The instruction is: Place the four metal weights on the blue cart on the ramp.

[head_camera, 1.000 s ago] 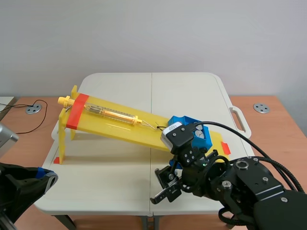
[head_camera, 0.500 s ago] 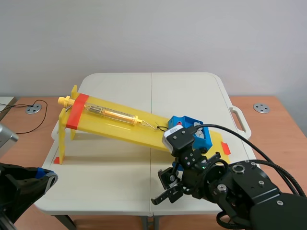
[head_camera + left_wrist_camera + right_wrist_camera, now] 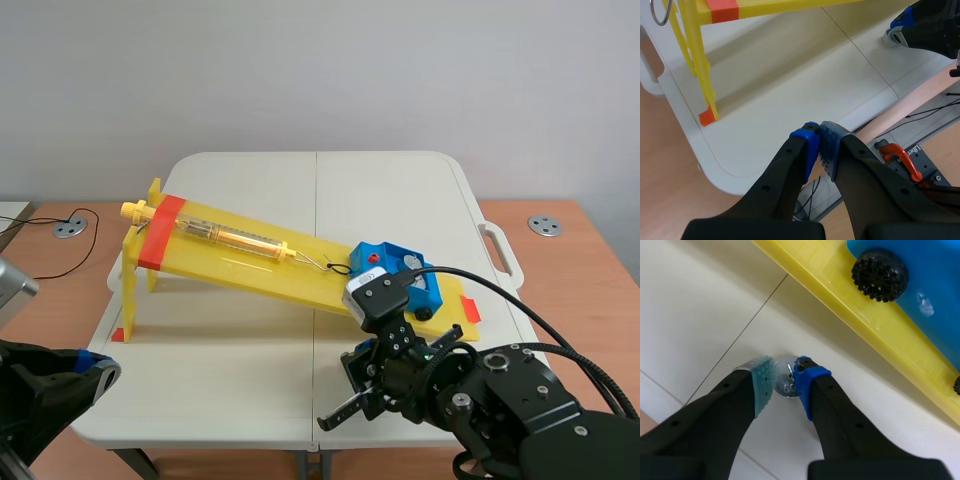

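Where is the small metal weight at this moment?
In the right wrist view, the metal weight is between the fingers of the right gripper, over the white table, just beside the lower edge of the yellow ramp.

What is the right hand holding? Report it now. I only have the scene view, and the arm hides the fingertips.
Observer: The right wrist view shows the right hand closing on a small metal weight, not yet pinched between its two pads.
Operator: Tell me where that weight is.
Observer: It is low over the white table, beside the lower edge of the yellow ramp, and not on the blue cart.
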### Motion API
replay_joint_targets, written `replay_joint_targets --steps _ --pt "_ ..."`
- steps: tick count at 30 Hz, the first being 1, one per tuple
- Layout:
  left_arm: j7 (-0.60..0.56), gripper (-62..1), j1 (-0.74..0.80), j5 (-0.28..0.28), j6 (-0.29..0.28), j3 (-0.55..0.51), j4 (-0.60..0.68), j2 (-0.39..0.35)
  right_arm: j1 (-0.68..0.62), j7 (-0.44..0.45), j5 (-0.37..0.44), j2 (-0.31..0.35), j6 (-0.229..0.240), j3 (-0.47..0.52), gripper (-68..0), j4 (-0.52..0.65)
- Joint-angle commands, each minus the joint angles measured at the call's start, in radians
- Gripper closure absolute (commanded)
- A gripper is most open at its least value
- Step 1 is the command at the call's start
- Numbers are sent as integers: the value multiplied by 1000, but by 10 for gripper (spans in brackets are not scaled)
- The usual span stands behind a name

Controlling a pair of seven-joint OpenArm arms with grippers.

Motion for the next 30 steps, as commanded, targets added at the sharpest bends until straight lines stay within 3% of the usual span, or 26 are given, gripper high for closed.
replay_joint_targets --steps 1,4,12,17,22,30 --pt "-81 -31 -4 -74 -25 -19 73 19 77 65 22 -8 -15 3 -74 29" --pt "-81 -31 -4 -74 -25 -19 73 19 77 40 22 -2 -22 3 -4 28" --pt "-82 -31 -4 -74 -25 -19 73 19 62 24 59 57 -18 4 -7 68" --pt "-81 -31 -4 -74 -25 -19 73 19 1 1 126 115 -13 24 -6 207" --pt "-82 -31 -4 -74 -25 -19 73 19 -86 -25 185 161 20 67 -6 363" --pt "-82 -31 -4 -74 -25 -19 73 19 -206 -90 307 178 75 179 -6 549"
